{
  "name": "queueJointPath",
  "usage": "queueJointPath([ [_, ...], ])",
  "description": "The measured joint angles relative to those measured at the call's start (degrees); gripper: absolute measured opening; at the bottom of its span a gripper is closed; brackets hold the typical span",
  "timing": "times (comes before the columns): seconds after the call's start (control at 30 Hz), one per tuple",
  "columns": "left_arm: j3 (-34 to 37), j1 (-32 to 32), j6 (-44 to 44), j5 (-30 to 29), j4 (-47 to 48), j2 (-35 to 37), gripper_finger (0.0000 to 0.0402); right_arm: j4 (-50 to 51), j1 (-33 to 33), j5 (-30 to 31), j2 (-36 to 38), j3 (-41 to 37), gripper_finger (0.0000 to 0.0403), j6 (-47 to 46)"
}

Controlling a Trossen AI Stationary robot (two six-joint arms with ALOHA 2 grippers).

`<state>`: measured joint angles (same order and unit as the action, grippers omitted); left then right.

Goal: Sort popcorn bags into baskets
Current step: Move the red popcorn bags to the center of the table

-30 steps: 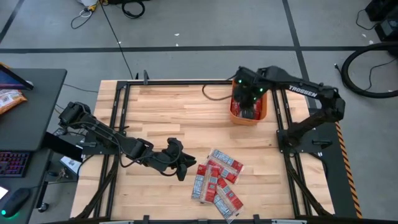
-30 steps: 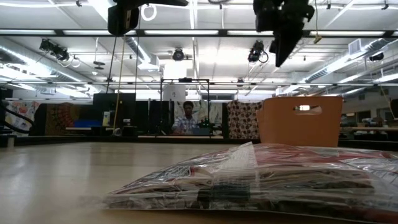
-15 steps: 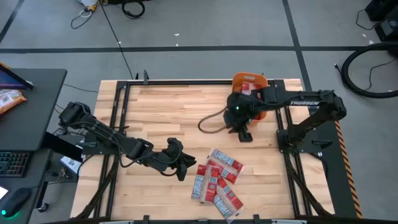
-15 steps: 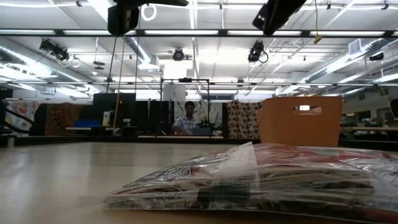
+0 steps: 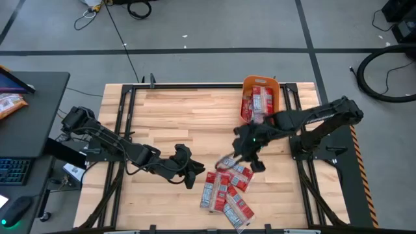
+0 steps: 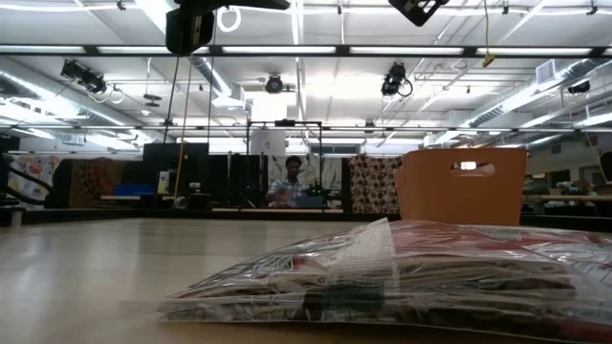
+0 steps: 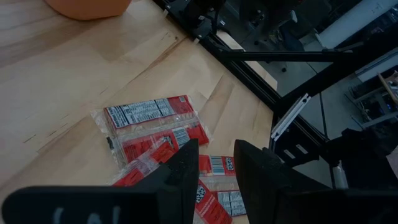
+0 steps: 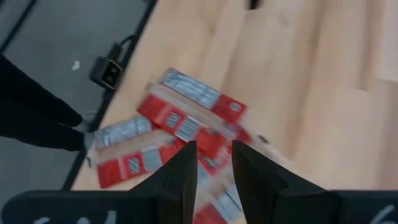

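From above, my right jaws [image 5: 249, 156] hang over the top edge of the popcorn bags [image 5: 226, 190] piled on the table [image 5: 175, 123] near its front, fingers narrowly parted and holding nothing. My left jaws [image 5: 190, 174] rest just beside the pile, also narrowly parted. The orange basket [image 5: 276, 97] sits at the far edge, bags inside. The low view shows the pile and the basket's handle slot.
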<state>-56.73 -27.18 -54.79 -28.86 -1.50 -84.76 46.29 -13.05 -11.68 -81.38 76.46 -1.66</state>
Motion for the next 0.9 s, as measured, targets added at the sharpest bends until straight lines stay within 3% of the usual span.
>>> queueJointPath([
  [0.27,0.0,-0.4,0.0,0.2,0.0,-0.1,0.0107,-15.2,-9.4,0.4,-0.1,-9.4,0.0105,-4.7],
  [0.6,0.0,-0.4,2.0,0.2,0.1,-0.1,0.0107,-33.9,-18.3,9.6,-0.2,-24.4,0.0105,-13.0],
  [0.8,0.0,-0.4,1.5,0.3,-0.2,-0.1,0.0107,-36.8,-19.9,12.2,-5.7,-28.0,0.0105,-16.9],
  [0.9,0.0,-0.6,1.4,1.6,-0.6,-0.1,0.0107,-33.5,-19.9,15.0,-10.0,-26.9,0.0104,-18.4],
])
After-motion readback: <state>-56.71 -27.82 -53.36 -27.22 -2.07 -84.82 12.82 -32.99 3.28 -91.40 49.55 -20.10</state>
